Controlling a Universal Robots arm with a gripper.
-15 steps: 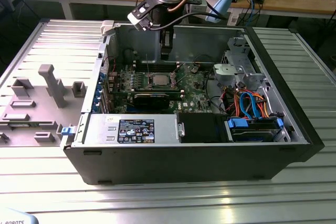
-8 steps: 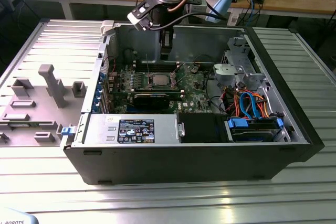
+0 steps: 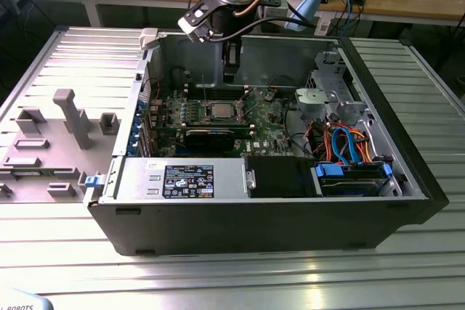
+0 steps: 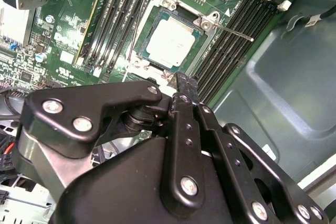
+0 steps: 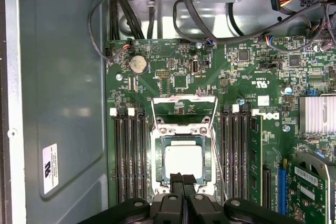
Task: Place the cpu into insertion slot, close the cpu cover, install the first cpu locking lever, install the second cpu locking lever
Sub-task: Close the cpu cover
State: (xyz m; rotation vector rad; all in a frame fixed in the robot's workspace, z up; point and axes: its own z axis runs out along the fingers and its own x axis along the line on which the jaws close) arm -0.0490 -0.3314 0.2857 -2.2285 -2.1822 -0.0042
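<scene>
Exterior view: I see the hand (image 3: 229,73) hanging well above the motherboard (image 3: 270,130), inside the open computer case (image 3: 254,224) that lies on the ribbed metal worktop (image 3: 290,281). Its fingers are pressed together with nothing between them. The cpu (image 3: 220,112) sits in the insertion slot (image 3: 209,110), roughly below the hand.

Second wrist view: the fingertips (image 4: 181,85) are closed on each other and empty, over the socket's edge. The cpu's silver top lies flat inside the slot's pale rim. A thin lever rod (image 4: 233,31) sticks out from one socket corner across the black RAM slots (image 4: 231,51).

First wrist view: the cpu is seated square in the slot, with RAM slots on both sides. The cpu cover (image 5: 184,100) looks tilted up at the slot edge far from the hand, and green board shows through its window. I can't tell its exact angle.
</scene>
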